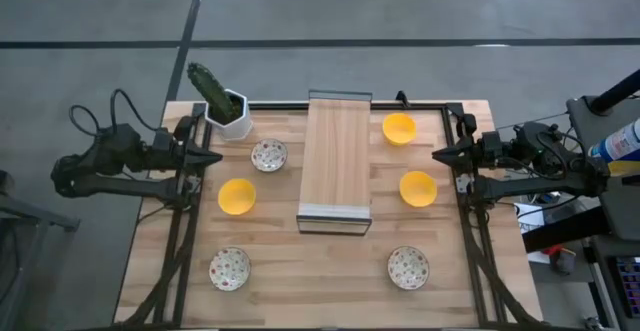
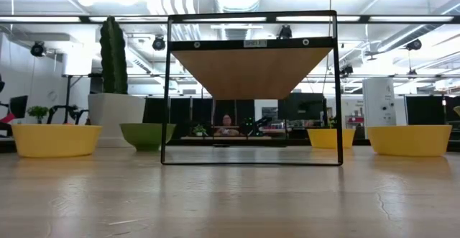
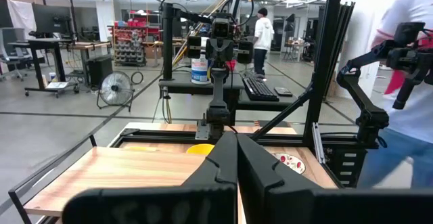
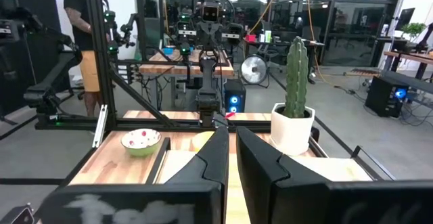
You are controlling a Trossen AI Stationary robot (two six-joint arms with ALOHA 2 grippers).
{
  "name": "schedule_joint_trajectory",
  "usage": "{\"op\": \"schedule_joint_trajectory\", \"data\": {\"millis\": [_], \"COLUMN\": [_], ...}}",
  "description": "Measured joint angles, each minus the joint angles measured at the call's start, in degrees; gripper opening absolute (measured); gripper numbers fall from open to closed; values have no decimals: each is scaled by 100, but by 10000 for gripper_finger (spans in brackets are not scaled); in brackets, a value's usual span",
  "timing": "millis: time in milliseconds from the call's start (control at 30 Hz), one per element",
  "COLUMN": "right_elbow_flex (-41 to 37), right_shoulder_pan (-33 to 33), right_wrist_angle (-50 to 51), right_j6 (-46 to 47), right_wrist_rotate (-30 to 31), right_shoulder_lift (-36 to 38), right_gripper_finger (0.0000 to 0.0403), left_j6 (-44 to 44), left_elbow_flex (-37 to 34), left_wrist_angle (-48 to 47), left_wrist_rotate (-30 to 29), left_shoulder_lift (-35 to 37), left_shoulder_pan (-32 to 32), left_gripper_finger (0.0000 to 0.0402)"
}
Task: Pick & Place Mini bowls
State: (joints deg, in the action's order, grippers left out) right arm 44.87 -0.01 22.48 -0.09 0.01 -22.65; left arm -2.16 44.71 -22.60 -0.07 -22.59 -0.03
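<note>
I see a light wooden table (image 1: 330,271) filling the centre and lower part of the high view. At frame centre a wood-topped shelf stand (image 1: 337,161) on a black frame rests on it. Left of the stand lie a patterned bowl (image 1: 268,155), a yellow bowl (image 1: 237,196) below it, and a second patterned bowl (image 1: 229,268) at lower left. Right of the stand lie two yellow bowls (image 1: 399,128) (image 1: 418,188) and a patterned bowl (image 1: 408,266) at lower right. A white planter with a cactus (image 1: 226,108) stands at the upper left corner.
</note>
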Motion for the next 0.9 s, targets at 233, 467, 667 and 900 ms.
{"op": "schedule_joint_trajectory", "data": {"millis": [233,467,667,900], "right_elbow_flex": [1,-1,-1,-5], "right_shoulder_pan": [0,0,0,0], "right_wrist_angle": [2,-4,-249,-248], "right_j6": [3,-10,-109,1591], "right_wrist_rotate": [0,0,1,-2], "right_shoulder_lift": [0,0,-92,-225], "right_gripper_finger": [28,28,28,28], "left_j6": [-2,-1,-2,-1], "left_elbow_flex": [0,0,0,0], "left_wrist_angle": [-1,0,-1,-1], "left_wrist_rotate": [1,1,1,1], "left_shoulder_lift": [0,0,0,0], "left_shoulder_pan": [0,0,0,0], "left_gripper_finger": [0,0,0,0]}}
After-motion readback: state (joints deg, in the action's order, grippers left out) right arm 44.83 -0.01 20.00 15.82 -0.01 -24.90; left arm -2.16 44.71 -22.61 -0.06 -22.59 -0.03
